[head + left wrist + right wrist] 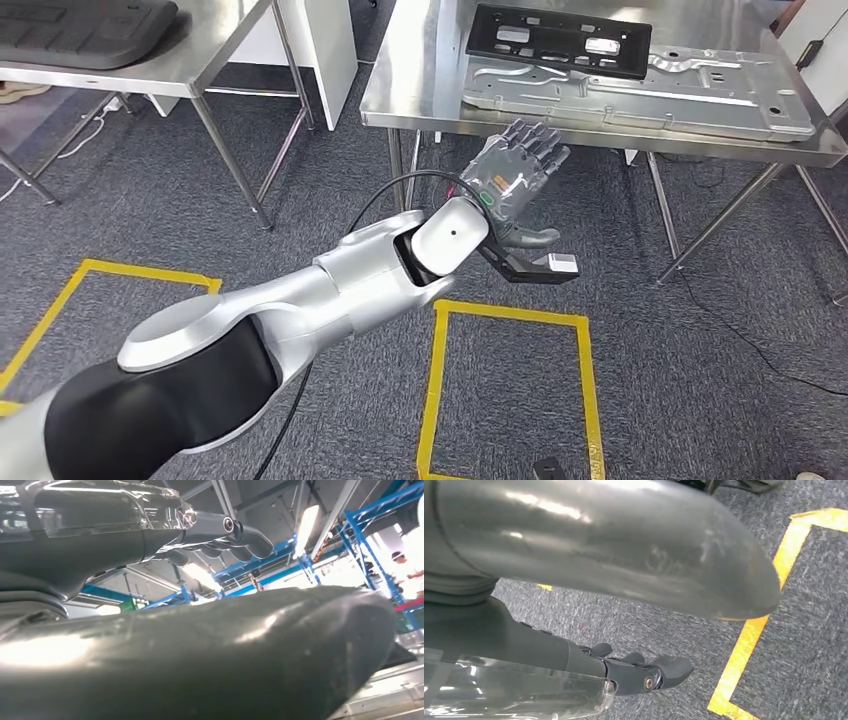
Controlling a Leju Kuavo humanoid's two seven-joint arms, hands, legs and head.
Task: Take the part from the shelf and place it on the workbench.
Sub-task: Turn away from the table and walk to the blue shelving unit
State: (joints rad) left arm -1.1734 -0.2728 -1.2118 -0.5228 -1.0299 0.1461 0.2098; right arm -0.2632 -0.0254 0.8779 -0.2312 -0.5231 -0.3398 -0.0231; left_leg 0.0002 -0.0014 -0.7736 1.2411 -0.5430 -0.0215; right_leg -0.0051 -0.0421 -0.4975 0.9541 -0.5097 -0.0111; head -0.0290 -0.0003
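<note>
Nearest in the head view, yellow tape rectangles mark the grey carpet floor. Above them the silver left arm reaches forward and to the right, toward the table.

Its left hand hangs in the air just before the near edge of the stainless steel workbench, with the fingers stretched out and apart, and it holds nothing. In the left wrist view the same fingers are straight and nothing lies between them and the thumb.

The right hand hangs low over the carpet, beside a strip of yellow tape (the right wrist view shows this). Its fingers are extended and slightly apart and they hold nothing.

On the workbench, beyond the left hand and a little to the right of it, lies the flat black plastic part with rectangular openings. It rests on the far left portion of a long grey stamped metal panel, which lies across the table top. The hand and the black part are apart, with the panel's near edge between them.

At far left stands a second steel table with a dark moulded tray on it.
</note>
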